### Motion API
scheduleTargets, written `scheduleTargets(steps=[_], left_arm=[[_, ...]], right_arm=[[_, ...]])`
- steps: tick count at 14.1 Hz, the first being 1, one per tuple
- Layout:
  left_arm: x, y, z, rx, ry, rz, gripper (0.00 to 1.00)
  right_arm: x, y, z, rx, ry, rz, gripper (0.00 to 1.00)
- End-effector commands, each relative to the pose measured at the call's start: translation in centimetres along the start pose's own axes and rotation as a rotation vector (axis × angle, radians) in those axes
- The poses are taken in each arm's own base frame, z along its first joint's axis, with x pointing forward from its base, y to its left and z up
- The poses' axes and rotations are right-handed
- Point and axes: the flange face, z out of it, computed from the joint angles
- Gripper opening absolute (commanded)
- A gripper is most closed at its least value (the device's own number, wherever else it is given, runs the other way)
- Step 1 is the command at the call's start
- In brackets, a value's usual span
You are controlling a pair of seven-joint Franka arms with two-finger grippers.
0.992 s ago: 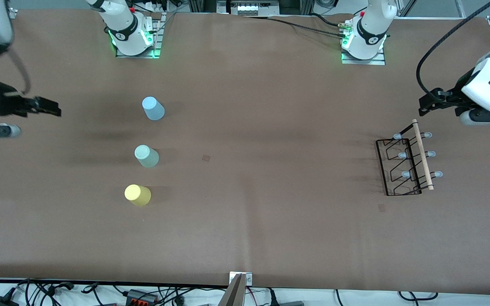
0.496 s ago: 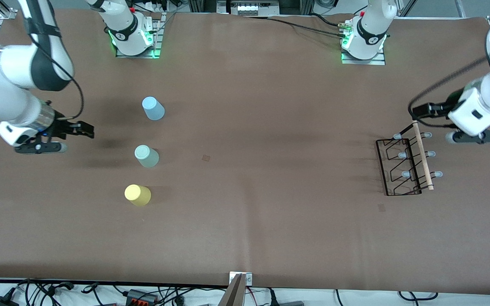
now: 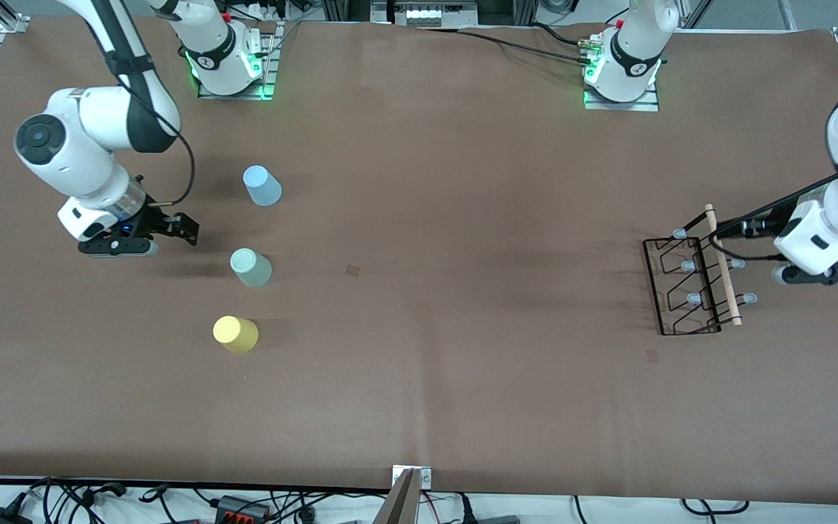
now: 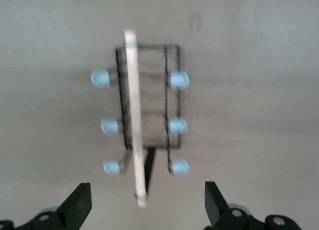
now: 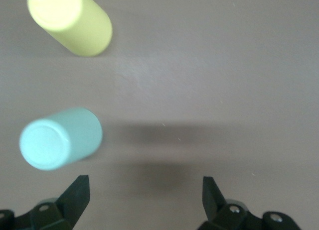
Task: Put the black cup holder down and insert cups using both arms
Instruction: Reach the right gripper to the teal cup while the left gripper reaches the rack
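The black cup holder point(image 3: 684, 287) stands toward the left arm's end of the table, its wooden rod point(image 3: 723, 266) on top. In the left wrist view the holder point(image 4: 172, 98) and its rod point(image 4: 133, 120) lie ahead of the fingers. My left gripper point(image 3: 735, 228) point(image 4: 147, 205) is open and empty beside the rod's end. The blue cup point(image 3: 262, 186), mint cup point(image 3: 250, 267) point(image 5: 60, 138) and yellow cup point(image 3: 236, 334) point(image 5: 72, 21) stand in a row, closed ends up. My right gripper point(image 3: 186, 228) point(image 5: 144, 197) is open and empty, beside the mint cup.
The arm bases point(image 3: 228, 62) point(image 3: 623, 69) stand at the table's back edge. A metal bracket point(image 3: 412, 482) and cables lie at the front edge. The brown table point(image 3: 448, 218) is bare between the cups and the holder.
Both arms swung in from the table's ends. The right gripper moved toward the mint cup. The left gripper moved down to the end of the holder's rod. The cups and holder have not moved.
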Motion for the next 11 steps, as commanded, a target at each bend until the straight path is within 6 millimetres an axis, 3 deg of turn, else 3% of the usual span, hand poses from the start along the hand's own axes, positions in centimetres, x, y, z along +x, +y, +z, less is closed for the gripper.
scheduleTargets(steps=[1, 5, 7, 11], left_arm=[[0.2, 0.1, 2.5, 0.05, 0.077, 0.075, 1.0], [-1.2, -0.5, 6.6, 0.042, 0.169, 0.073, 1.0], [-1.4, -0.4, 7.9, 0.039, 0.214, 0.077, 1.0], [-1.7, -1.4, 10.5, 0.032, 0.269, 0.06, 0.84]], right_arm=[[0.5, -3.0, 1.6, 0.017, 0.042, 0.005, 1.0], [1.9, -7.6, 2.6, 0.035, 0.055, 0.068, 1.0], [1.8, -8.5, 4.5, 0.042, 0.068, 0.067, 1.0], [1.2, -9.7, 6.7, 0.044, 0.055, 0.049, 1.0]])
